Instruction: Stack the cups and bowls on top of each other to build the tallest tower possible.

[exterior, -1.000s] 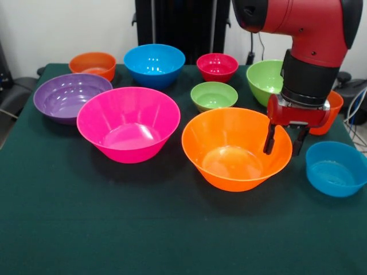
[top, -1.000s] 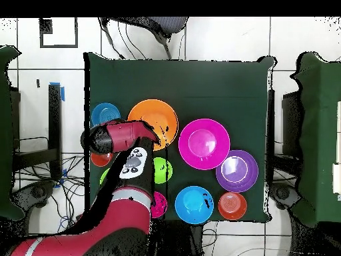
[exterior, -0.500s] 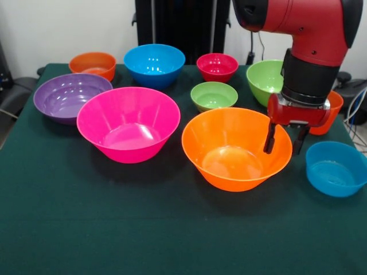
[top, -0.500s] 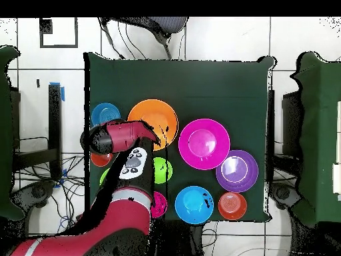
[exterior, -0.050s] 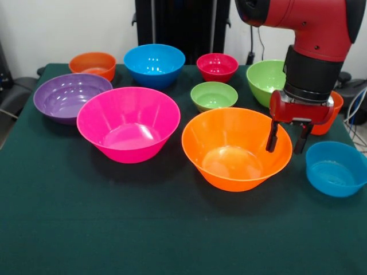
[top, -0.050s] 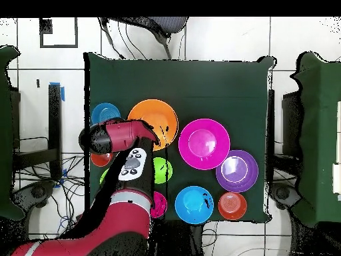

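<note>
My gripper (exterior, -0.050s: 286,141) hangs open over the right rim of the large orange bowl (exterior, -0.050s: 235,149), one finger inside the rim and one outside, nothing held. The arm hides only part of the bowl in the overhead view. Each bowl stands alone, rim up: large pink (exterior, -0.050s: 128,123), purple (exterior, -0.050s: 69,96), mid blue (exterior, -0.050s: 154,64), mid green (exterior, -0.050s: 265,80), small green (exterior, -0.050s: 214,95), small red (exterior, -0.050s: 217,66), small orange (exterior, -0.050s: 93,64), small blue (exterior, -0.050s: 335,168). The orange-red cup (exterior, -0.050s: 335,106) stands partly hidden behind my gripper. No tower is in view.
The green cloth table (exterior, -0.050s: 114,229) ends just right of the small blue bowl. In the overhead view the arm (top, -0.050s: 126,167) covers the mid green bowl and most of the cup; the orange bowl (top, -0.050s: 156,117) and pink bowl (top, -0.050s: 204,143) sit mid-table.
My gripper has shifted slightly to the right in the front view and stays open. No bowl has moved.
</note>
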Tool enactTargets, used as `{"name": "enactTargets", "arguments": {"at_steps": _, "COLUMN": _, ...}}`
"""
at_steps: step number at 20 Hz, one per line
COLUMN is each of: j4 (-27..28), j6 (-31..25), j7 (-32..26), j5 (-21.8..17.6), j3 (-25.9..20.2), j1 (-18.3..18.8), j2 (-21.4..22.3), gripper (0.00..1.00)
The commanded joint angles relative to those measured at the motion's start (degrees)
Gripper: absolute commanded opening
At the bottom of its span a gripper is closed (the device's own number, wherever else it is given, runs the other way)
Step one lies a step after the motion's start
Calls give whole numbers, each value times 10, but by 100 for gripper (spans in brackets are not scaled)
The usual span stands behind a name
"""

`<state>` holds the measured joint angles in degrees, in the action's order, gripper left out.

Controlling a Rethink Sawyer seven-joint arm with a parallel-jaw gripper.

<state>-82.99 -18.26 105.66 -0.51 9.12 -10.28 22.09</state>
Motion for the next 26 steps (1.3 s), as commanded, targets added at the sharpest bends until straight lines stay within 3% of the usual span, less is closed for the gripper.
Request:
{"name": "enactTargets", "arguments": {"at_steps": 1, "j4": -6, "j6": -53, "j7": 47, "j5": -2, "j3": -52, "j1": -6, "j2": -3, "gripper": 100}}
{"name": "enactTargets", "arguments": {"at_steps": 26, "j4": -14, "j6": -64, "j7": 47, "j5": -1, "j3": -51, "j1": -6, "j2": 13, "gripper": 100}}
